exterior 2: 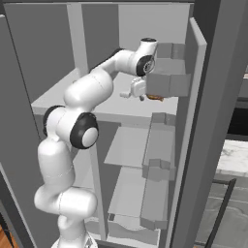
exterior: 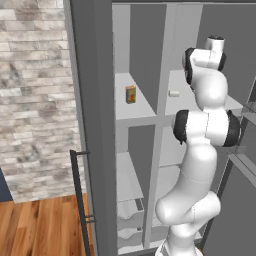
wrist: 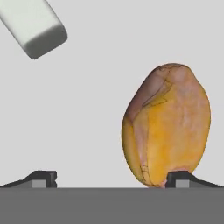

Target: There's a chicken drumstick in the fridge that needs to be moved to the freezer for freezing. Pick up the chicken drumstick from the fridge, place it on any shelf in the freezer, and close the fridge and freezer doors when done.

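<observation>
Both doors stood open in your left base view, an orange carton [exterior: 130,94] on the freezer shelf [exterior: 131,100]. From the right base, your gripper [exterior 2: 141,93] reached over the fridge [exterior 2: 121,104] shelf beside the drumstick [exterior 2: 155,97]. Your hand view showed its jaws apart, the drumstick [wrist: 168,127] ungrasped by one fingertip [wrist: 183,179], so everything remained.

We see a glossy white arm [exterior: 200,150] made of rounded, bulging segments. Its joints carry dark, almost black rings and round caps. The last link ends in a short white cylinder with a dark top. The gripper [wrist: 111,178] has two small dark finger tips [wrist: 41,178], each with a grey pad.
</observation>
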